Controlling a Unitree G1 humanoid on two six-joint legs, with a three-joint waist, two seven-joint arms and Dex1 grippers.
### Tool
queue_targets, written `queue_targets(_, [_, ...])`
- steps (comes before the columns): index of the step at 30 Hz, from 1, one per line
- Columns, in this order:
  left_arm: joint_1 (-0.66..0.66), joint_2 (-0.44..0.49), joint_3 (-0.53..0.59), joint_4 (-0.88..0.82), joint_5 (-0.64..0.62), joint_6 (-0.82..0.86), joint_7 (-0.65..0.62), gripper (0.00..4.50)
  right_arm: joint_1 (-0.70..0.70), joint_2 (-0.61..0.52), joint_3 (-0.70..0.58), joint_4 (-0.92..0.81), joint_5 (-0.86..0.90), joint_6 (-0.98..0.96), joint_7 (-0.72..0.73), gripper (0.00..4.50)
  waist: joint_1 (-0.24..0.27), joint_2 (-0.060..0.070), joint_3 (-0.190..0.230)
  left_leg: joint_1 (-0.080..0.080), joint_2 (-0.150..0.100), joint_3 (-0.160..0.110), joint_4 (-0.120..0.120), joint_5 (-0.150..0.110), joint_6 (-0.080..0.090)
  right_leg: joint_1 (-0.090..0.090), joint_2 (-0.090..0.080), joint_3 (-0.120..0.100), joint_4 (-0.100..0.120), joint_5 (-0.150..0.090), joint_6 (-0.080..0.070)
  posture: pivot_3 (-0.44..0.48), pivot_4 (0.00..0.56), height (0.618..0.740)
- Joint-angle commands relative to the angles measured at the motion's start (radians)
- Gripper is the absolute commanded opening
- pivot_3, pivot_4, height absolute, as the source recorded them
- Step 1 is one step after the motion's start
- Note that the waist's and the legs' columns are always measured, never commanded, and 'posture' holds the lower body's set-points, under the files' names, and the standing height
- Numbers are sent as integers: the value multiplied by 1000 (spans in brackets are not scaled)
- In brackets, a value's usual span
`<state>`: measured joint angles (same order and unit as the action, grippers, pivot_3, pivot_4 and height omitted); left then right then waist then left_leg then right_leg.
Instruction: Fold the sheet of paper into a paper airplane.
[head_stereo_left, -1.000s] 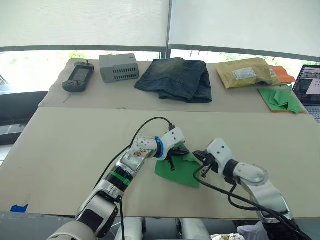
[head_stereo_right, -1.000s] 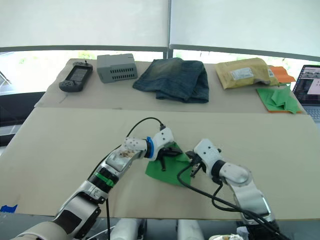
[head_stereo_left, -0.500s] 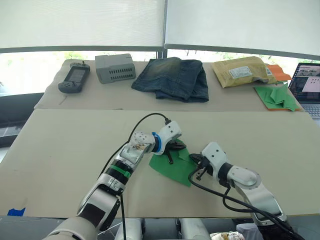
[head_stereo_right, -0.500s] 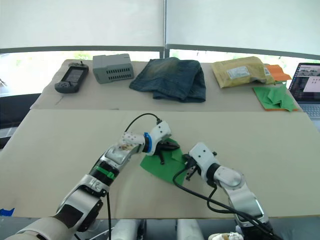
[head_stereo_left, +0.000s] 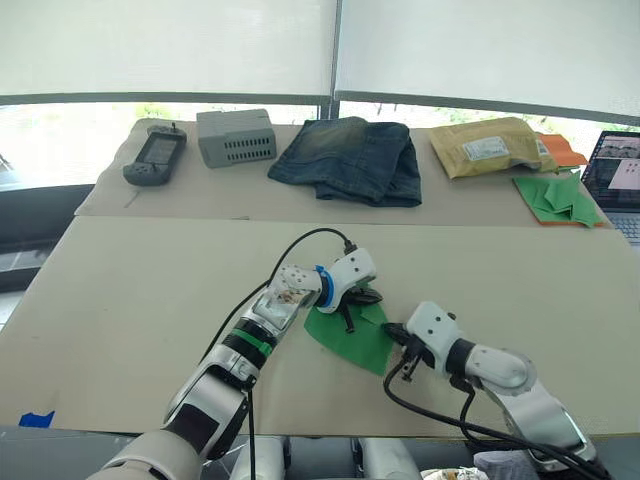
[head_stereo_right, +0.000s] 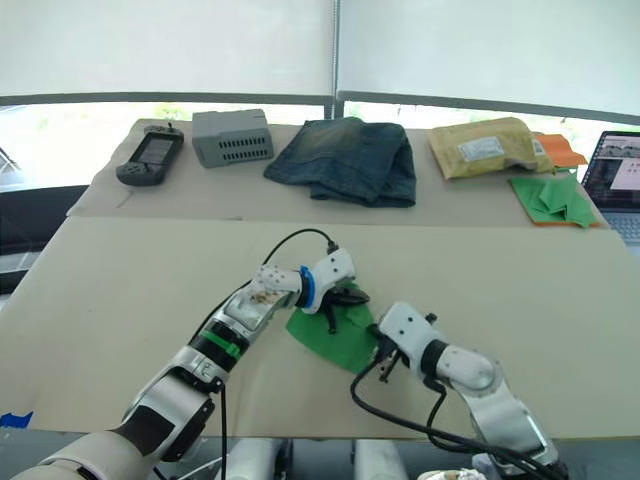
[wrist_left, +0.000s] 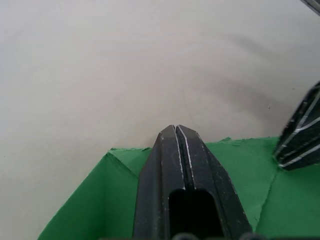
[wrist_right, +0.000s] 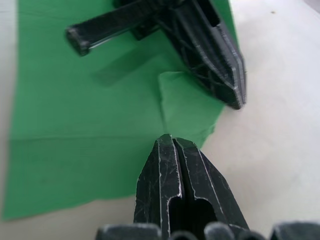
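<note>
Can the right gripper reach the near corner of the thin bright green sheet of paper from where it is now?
Probably yes. The right gripper, fingers shut, already sits at the edge of the thin bright green sheet of paper. The left gripper presses farther in, so nothing blocks that corner.

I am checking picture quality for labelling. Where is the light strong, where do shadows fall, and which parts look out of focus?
Eye views: bright daylight through the window strip behind the far table, no glare on the sheet of paper. Left wrist view: the left claw is sharp, the table soft. Right wrist view: the right claw is sharp, its base blurred; a faint shadow lies on the paper beneath the left claw.
</note>
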<state>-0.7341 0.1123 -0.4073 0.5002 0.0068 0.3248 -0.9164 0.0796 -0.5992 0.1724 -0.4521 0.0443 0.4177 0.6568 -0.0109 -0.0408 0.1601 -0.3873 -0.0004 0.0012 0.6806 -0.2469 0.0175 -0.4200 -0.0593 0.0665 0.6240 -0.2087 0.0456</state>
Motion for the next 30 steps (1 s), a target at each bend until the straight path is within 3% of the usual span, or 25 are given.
queue_targets(1, [4, 4, -17, 27, 25, 3, -4, 0, 31, -18, -2, 9, 25, 2, 35, 31, 0, 0, -1, 0, 0, 0, 0, 0, 0, 0, 0, 0, 0, 0, 0, 0, 150, 728])
queue_targets(9, [15, 12, -18, 10, 23, 8, -11, 0, -60, 86, -121, -38, 236, 22, 47, 31, -1, 0, -1, -1, 0, 0, 0, 0, 0, -1, 0, 0, 0, 0, 0, 0, 150, 728])
queue_targets(21, [23, 42, 25, -58, -4, 53, -7, 0, -130, 90, 19, 187, 57, 0, -27, 31, -11, 0, -1, -1, 1, 0, 0, 0, 0, -2, 1, 0, 1, 0, 0, 0, 150, 728])
queue_targets(30, [0, 162, 185, -273, -125, 261, -16, 0, -146, 118, 85, 224, 8, -20, -23, 31, -36, 0, -1, 0, 4, -2, -2, 0, 0, -3, 3, 0, 2, 0, -1, 0, 150, 728])
